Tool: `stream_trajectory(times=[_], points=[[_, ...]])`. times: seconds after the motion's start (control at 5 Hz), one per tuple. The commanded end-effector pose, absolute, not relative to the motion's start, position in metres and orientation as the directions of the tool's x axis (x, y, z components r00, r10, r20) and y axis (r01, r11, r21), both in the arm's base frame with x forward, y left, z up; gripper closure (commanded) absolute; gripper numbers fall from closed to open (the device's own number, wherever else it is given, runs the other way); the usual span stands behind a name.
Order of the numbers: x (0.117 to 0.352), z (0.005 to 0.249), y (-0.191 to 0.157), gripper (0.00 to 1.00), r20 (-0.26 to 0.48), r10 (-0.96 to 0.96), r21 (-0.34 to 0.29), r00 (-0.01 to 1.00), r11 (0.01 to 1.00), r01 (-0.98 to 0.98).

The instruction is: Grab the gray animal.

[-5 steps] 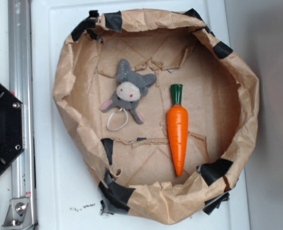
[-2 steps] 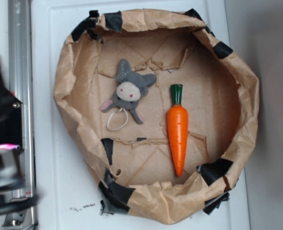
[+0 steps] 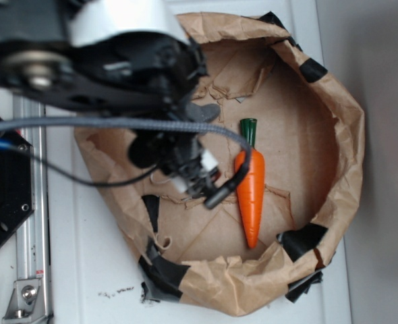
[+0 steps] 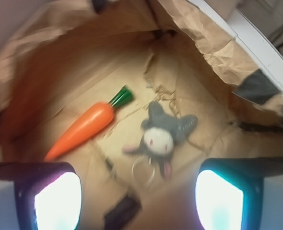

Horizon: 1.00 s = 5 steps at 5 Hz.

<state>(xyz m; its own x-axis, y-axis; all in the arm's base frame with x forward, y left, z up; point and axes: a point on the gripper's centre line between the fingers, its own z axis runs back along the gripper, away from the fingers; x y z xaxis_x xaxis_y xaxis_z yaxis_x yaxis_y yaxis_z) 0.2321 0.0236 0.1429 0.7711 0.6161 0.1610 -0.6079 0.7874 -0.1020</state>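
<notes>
I count one gray animal (image 4: 161, 136), one carrot (image 4: 86, 128), my gripper (image 4: 137, 191) wide open, empty, brown paper nest (image 3: 334, 142), white table (image 3: 84, 270).

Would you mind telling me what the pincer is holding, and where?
Nothing: the pincer is open above the gray animal, fingers apart.

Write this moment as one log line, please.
phase: approach | jaws: open, empty | target: small gray plush animal lying free in brown paper basket | beside: orange plastic carrot
</notes>
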Motion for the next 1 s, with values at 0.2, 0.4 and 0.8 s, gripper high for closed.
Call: stream_trajectory(times=[0.2,0.4,0.8], points=[[0.233,0.153,0.041,0.00,0.197,0.644,-0.123,0.739,0.764,-0.634],[0.249,0.104,0.048,0.00,0.282,0.644,-0.059,0.711,0.751,-0.657],[0.227,0.038,0.053,0.00,0.265,0.615,0.038,0.743,0.763,-0.645]])
